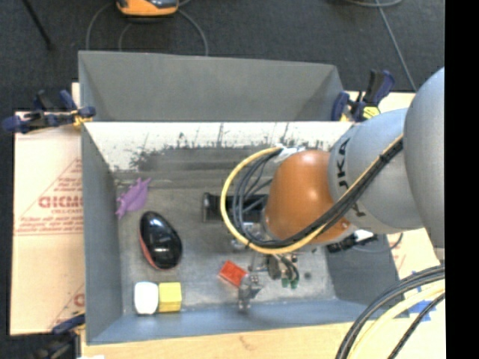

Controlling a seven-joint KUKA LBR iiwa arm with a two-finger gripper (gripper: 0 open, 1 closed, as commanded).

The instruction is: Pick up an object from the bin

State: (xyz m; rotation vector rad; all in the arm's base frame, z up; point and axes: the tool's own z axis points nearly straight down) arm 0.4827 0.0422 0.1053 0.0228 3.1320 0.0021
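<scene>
My gripper [247,292] hangs below the arm's wrist near the front wall of the bin, right of centre. A small red-orange piece [231,274] lies on the bin floor just left of the gripper, touching or nearly touching it. A black rectangular object [212,206] sits farther back, partly hidden by the arm's cables.
A black and red computer mouse [160,240] lies left of centre. A white block [146,298] and a yellow block [171,296] sit side by side at the front left. A purple toy [133,196] rests against the back left. The arm covers the bin's right part.
</scene>
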